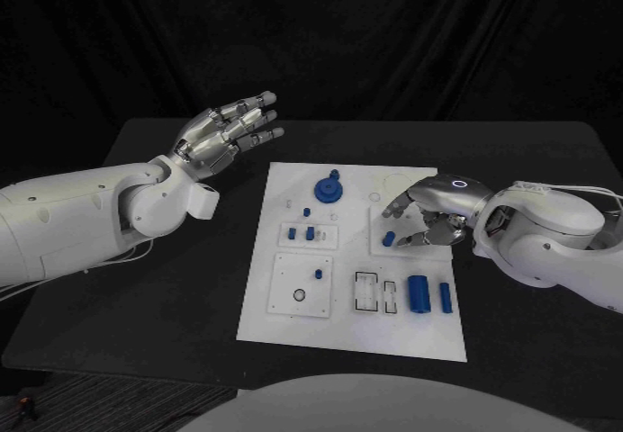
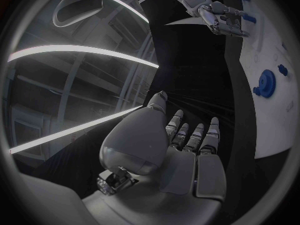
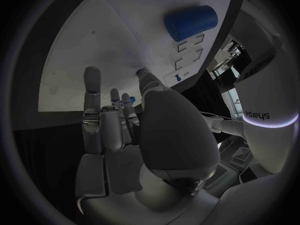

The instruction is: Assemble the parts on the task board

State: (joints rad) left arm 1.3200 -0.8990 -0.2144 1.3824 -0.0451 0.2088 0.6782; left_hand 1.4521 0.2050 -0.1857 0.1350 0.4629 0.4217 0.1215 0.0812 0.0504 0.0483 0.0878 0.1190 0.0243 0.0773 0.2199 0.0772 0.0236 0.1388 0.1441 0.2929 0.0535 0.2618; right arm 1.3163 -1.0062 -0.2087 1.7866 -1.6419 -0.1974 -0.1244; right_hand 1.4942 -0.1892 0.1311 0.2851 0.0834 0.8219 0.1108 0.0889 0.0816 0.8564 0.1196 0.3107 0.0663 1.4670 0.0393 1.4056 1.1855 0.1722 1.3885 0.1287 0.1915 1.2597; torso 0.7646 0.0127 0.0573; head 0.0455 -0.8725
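The white task board (image 1: 350, 337) lies in the middle of the black desk (image 1: 156, 306), with small blue parts on it: a round gear-like part (image 1: 331, 189) near its far edge and a thick cylinder (image 1: 418, 292) near its right edge. The right robot hand (image 1: 432, 211) rests over the board's right side, fingers curled down beside a small blue peg (image 1: 390, 238); whether it grips anything I cannot tell. The left robot hand (image 1: 228, 130) hovers off the board's far left corner, fingers spread, empty.

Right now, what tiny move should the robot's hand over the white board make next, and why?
Probably close the right hand on the small blue peg. Its fingers hover just above it, holding nothing, while the left hand is raised, open, off the task board.
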